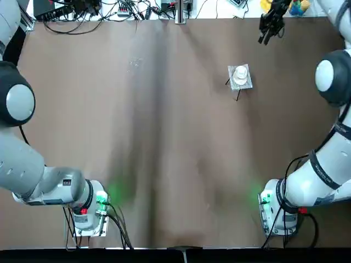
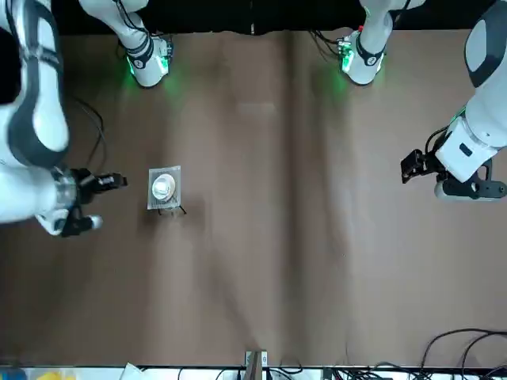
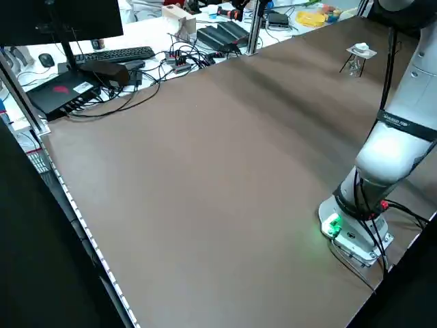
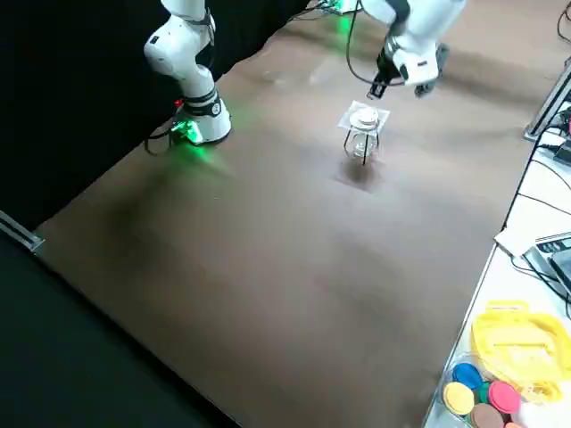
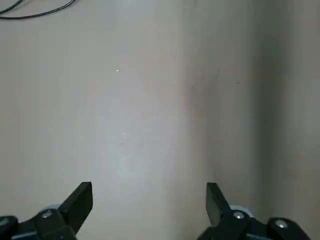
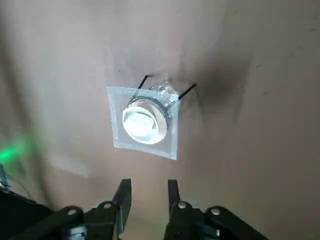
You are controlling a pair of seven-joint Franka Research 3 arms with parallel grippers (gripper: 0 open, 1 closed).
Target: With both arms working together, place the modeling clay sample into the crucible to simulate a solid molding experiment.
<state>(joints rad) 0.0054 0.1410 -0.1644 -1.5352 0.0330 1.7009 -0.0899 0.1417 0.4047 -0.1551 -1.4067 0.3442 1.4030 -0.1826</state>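
Arm bases: the left base (image 1: 92,215) and right base (image 1: 272,211) stand at the robot's edge of the table (image 1: 181,181), both showing green light.
Left gripper (image 5: 150,195): raised over the table's left side, fingers spread wide, nothing between them.
Tripod: a stand (image 4: 365,147) with dark legs on the right half of the table, a clear glass vessel (image 4: 361,144) beneath its top.
Mesh pad: square and pale (image 6: 118,135), lying on the tripod.
Crucible: white and round (image 6: 159,131), on the mesh pad.
Clay sample: a paler shape (image 6: 139,124) at the crucible's mouth may be the clay; I can't be certain from here.
Right gripper (image 6: 150,187): beyond the tripod towards the far right, raised, fingers apart, holding nothing.
Far desk: tangled cables (image 3: 164,68), a keyboard (image 3: 123,55), a yellow tray (image 4: 517,343) and lidded tubs (image 4: 482,397).
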